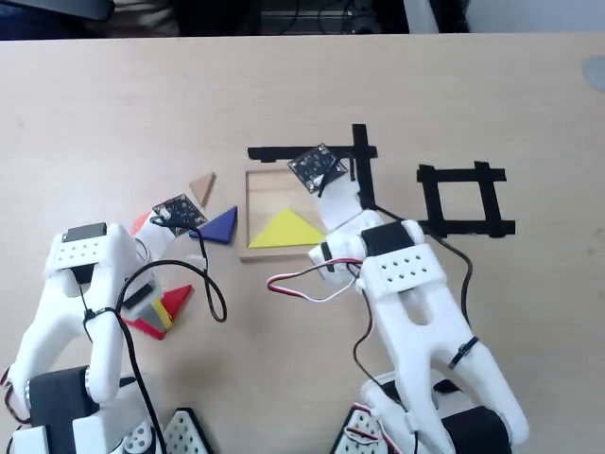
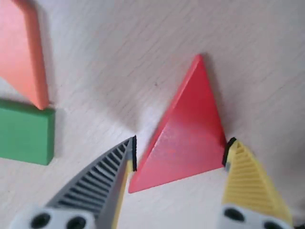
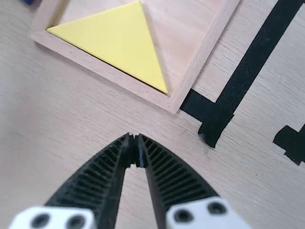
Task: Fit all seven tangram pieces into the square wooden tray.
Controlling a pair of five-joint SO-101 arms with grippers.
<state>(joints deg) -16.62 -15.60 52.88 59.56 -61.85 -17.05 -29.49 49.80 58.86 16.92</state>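
Yellow triangle (image 1: pixel 281 230) in tray (image 1: pixel 249 213) | six left | left claw (image 2: pixel 181 145) spread around red triangle (image 2: pixel 189 114) | right claw (image 3: pixel 134 145) pressed together

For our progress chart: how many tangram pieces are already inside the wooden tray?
1. The yellow triangle lies in the wooden tray, along its side nearest the arms. The right arm covers part of the tray, so another may be hidden.
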